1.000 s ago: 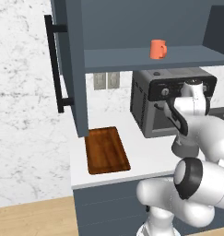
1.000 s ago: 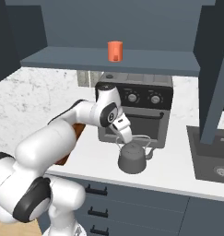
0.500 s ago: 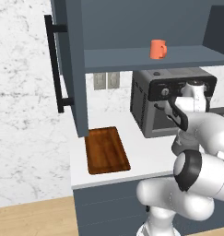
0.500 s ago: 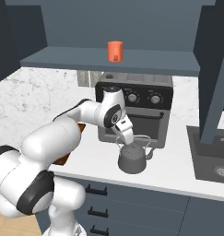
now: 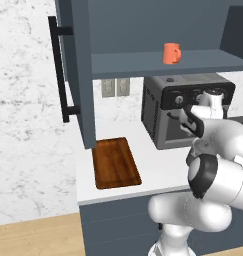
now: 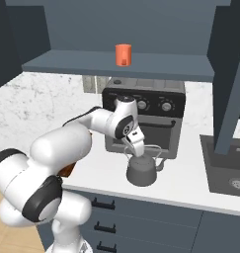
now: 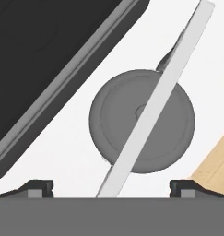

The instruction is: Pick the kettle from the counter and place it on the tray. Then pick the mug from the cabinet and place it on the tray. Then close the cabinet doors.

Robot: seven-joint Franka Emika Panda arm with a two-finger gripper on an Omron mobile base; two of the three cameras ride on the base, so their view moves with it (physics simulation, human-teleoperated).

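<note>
A: Where was the kettle?
B: On the tabletop before the toaster oven, wire handle up.
A: And the claw?
B: Spread wide above that handle, apparently lined up to straddle it; the tray sat well apart.

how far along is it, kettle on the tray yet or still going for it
Nothing is finished yet. The kettle sits on the counter in front of the toaster oven, and the tray is bare. In hand: the open gripper is right above the kettle's handle, fingers either side, not closed. Left: move the kettle, fetch the mug from the cabinet, shut the cabinet doors.
</note>
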